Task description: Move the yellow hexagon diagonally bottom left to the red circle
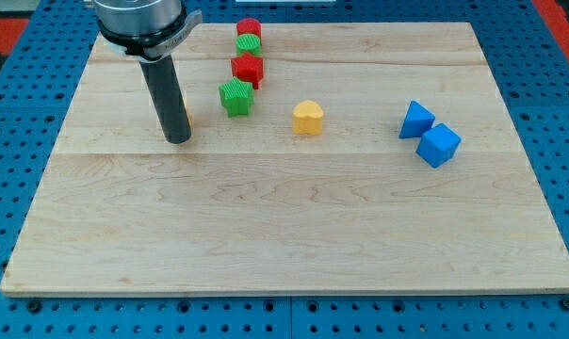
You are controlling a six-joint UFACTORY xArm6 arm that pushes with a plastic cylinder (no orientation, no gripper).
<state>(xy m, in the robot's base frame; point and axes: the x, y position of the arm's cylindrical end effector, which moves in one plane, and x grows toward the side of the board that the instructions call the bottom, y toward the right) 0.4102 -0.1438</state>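
Pale wooden board (294, 226) of joined planks lies on blue perforated table (11, 56); even light, soft shadows.

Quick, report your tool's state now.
No gripper: my tip rests on the board, holding nothing, with a yellow block mostly hidden right behind the rod.

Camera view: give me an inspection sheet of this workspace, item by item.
Surface: pale wooden board, lying flat on a blue perforated base.
Job's things: yellow block mostly hidden behind the rod, shape not clear; red block at the view's top, shape unclear.
Clutter: green block; red star; green star; yellow heart; two blue blocks, touching.
Grippers: none; my tip rests on the board in front of the hidden yellow block.
Cables: nothing seen.
Surroundings: red strip at the view's top right.
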